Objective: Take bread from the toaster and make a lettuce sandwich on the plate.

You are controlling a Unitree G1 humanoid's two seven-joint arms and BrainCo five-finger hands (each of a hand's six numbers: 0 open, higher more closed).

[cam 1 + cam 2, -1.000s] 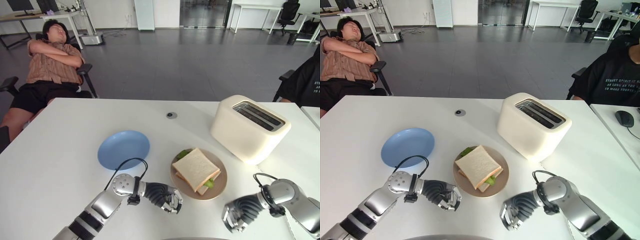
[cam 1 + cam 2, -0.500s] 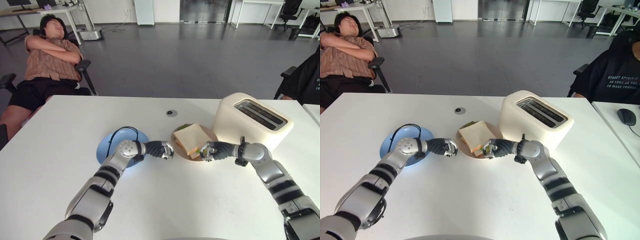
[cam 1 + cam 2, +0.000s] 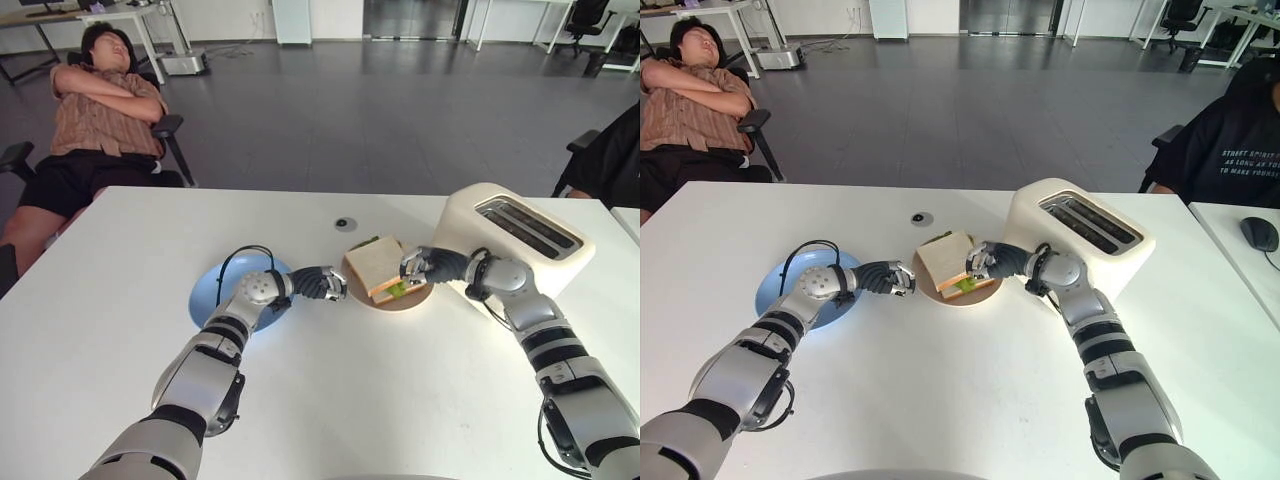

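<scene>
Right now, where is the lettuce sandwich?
Left eye view: the sandwich sits on the round brown plate, between pale blue plate (left) and cream toaster (right).

Field check: toaster, brown plate, blue plate, surface — no legible text, label or number on any.
</scene>
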